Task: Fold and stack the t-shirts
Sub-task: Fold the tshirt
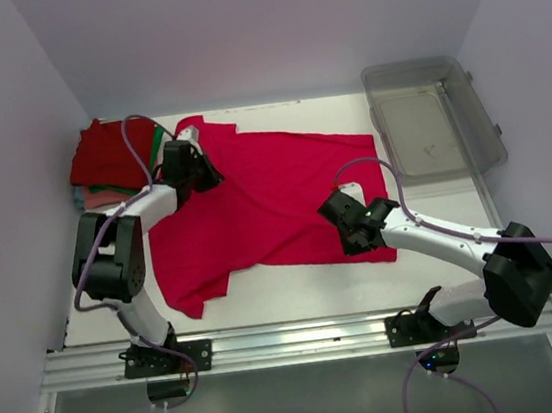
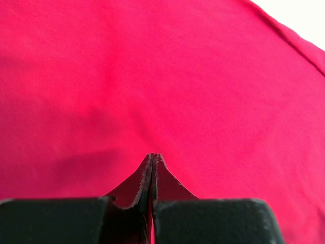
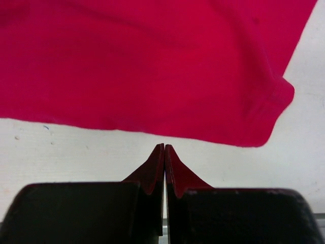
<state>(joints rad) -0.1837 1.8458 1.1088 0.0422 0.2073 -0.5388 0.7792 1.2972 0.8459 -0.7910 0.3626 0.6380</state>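
Observation:
A bright crimson-pink t-shirt (image 1: 274, 192) lies spread and creased across the middle of the table. My left gripper (image 1: 204, 175) hovers over its upper left part; in the left wrist view this gripper (image 2: 153, 155) is shut with nothing in it, and the crimson cloth (image 2: 162, 76) fills the frame. My right gripper (image 1: 350, 236) is at the shirt's lower right. Seen from the right wrist, it (image 3: 164, 146) is shut and empty over bare table, just short of the hem (image 3: 152, 101). Folded t-shirts (image 1: 108, 154) are stacked at the back left, dark red on top.
A clear grey plastic bin (image 1: 431, 117) stands at the back right corner. Green (image 1: 158, 143) and salmon-pink (image 1: 96, 197) edges show under the dark red tee in the stack. The metal rail (image 1: 302, 339) with both arm bases runs along the near edge.

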